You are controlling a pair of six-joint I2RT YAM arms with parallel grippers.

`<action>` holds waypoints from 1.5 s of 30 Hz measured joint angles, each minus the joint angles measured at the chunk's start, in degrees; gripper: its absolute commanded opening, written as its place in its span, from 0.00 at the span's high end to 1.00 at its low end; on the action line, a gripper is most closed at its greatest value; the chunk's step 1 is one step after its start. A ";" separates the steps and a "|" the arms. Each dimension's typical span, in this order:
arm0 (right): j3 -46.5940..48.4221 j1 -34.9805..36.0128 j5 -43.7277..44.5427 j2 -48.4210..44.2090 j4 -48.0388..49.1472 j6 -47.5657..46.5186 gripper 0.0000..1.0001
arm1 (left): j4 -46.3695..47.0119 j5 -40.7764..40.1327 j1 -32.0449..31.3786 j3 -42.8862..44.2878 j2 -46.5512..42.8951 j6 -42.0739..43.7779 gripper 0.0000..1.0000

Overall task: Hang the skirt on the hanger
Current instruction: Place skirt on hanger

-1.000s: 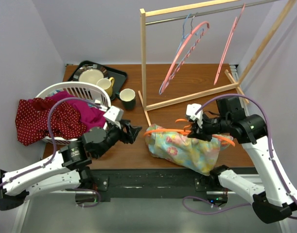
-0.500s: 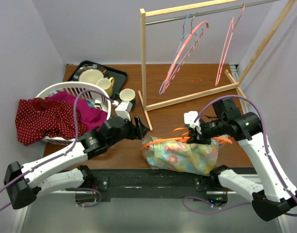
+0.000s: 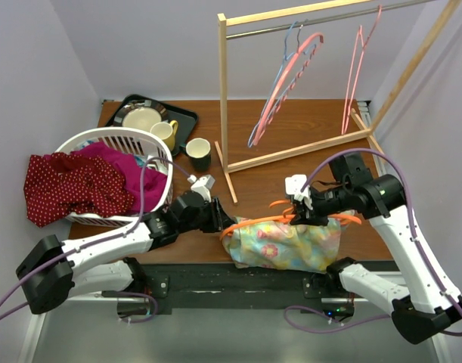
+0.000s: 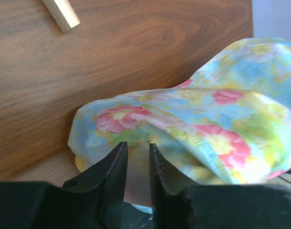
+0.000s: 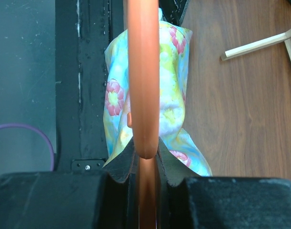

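Right end effector (image 5: 145, 152) is clamping the hanger (image 5: 143, 71); left end effector (image 4: 138, 148) is sitting near-closed at skirt (image 4: 221, 119) hem by hanger's tip, grip unclear, so pinch one layer only.

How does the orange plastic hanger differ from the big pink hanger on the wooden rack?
The orange hanger sits low against the floral skirt; the pink hanger hangs from the rack's rail. The orange one is clamped in the right gripper; the pink one is untouched. Both are thin hangers.

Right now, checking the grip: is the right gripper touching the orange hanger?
Touching. In the right wrist view the right gripper clamps the orange hanger from both sides.
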 measured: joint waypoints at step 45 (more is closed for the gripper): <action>2.25 -8.85 15.76 -6.03 8.85 32.92 1.00 | 5.18 0.92 -21.79 12.59 -6.88 42.40 0.27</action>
